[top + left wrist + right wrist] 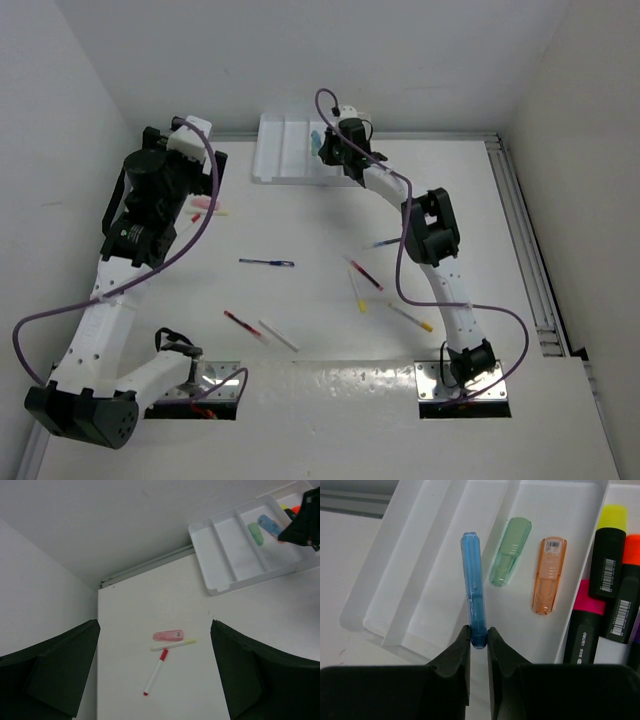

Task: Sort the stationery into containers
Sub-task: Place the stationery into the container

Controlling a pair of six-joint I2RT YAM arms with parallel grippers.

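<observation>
The right gripper (479, 639) pinches a blue highlighter (472, 575) over the far tray (395, 605), where a green highlighter (510, 552) and an orange highlighter (549, 575) lie sorted. The left gripper (154, 626) hovers spread wide at the far left. Many pens (266, 262) lie loose on the surface (320, 215).

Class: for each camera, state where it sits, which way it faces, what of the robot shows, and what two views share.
Top external: above and behind, looking down on the table; left arm, right arm.
Left wrist: on the left hand, facing the far corner; open fingers frame a red pen.
Right wrist: on the right hand, looking into the tray; fingers shut on a blue highlighter.
Shared: tray and blue highlighter, both wrist views.
</observation>
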